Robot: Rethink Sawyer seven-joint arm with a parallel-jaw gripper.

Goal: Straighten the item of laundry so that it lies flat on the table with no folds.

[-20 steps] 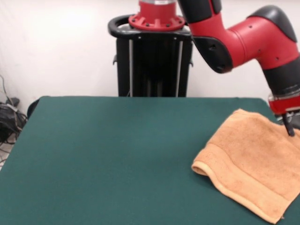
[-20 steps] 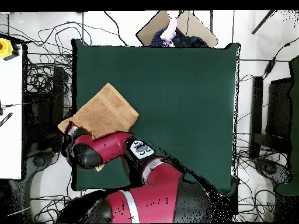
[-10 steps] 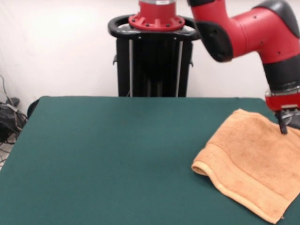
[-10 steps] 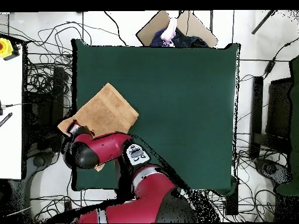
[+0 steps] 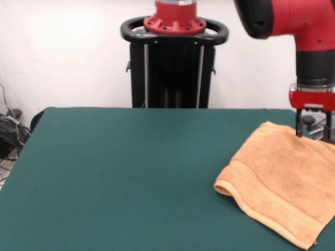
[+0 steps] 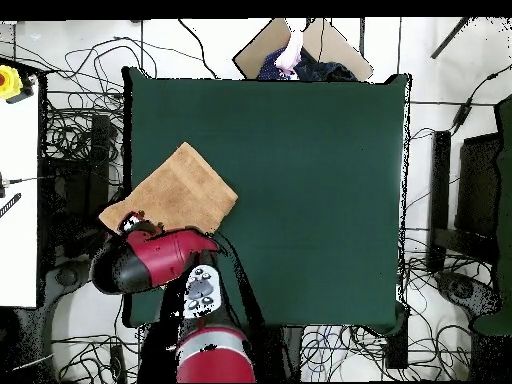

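The peach towel [image 5: 282, 180] lies at the right side of the green table [image 5: 120, 172]. It is doubled over, with a rolled fold along its left end. My gripper [image 5: 314, 130] hangs from the red arm just above the towel's far corner, with its fingers [image 5: 299, 127] apart and nothing between them. In the overhead view the towel [image 6: 185, 185] lies askew at the table's [image 6: 320, 180] left edge, one corner past the edge. The gripper [image 6: 135, 222] is over that corner, partly hidden by the arm.
The black pedestal [image 5: 175, 63] stands behind the table's far edge. Cables [image 5: 10, 130] lie on the floor at the left. In the overhead view a bundle of cloth and a cardboard sheet [image 6: 330, 45] show beyond the top edge.
The arm has swung and straightened. The gripper has moved a little left in the front view and risen slightly off the towel's far corner. The towel has not moved.
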